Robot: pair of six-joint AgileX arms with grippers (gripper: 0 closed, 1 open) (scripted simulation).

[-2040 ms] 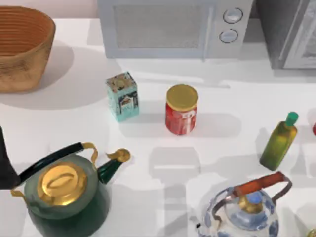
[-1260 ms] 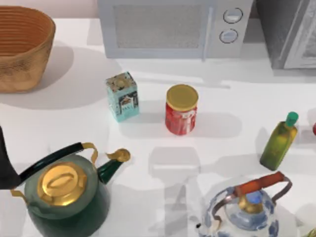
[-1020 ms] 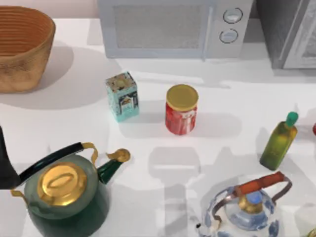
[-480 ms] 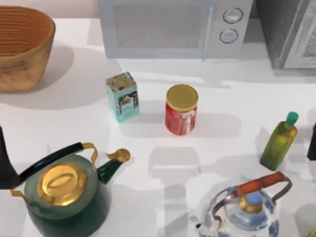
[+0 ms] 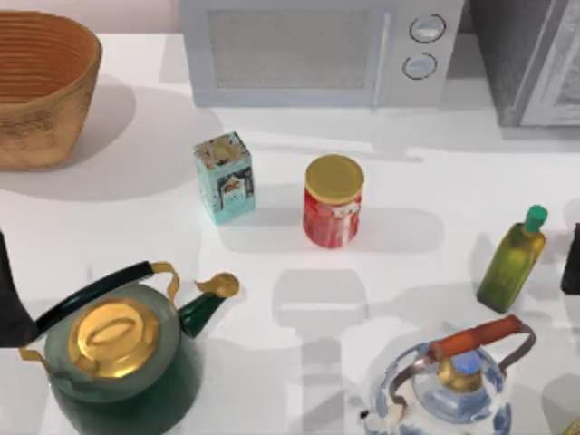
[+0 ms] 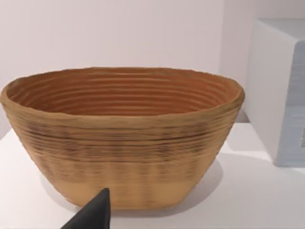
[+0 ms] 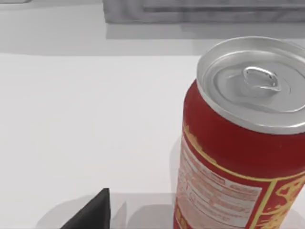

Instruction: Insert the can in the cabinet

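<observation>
Standing upright on the white worktop [image 5: 426,181], the can [image 7: 243,138] is red with a silver top, and the right wrist view looks at it from very close. Behind it in that view runs the grey bottom edge of the cabinet [image 7: 205,12]. From above, the cabinet [image 5: 530,59] sits at the far right corner of the worktop, next to a white microwave [image 5: 317,50].

At the right edge of the top view a dark bit of the right gripper [image 5: 572,258] pokes in, just beside a green bottle [image 5: 512,263]. I cannot tell if its fingers are spread or squeezed together.

At the left edge, the left arm [image 5: 11,304] stays low by a green kettle [image 5: 122,358]. Its wrist view faces a big woven basket [image 6: 121,136]. I cannot tell how its fingers are set either.

In the middle of the worktop stand a red jar [image 5: 333,201] with a gold lid and a small blue-green box [image 5: 225,177]. A blue and white kettle [image 5: 449,385] sits near the front.
</observation>
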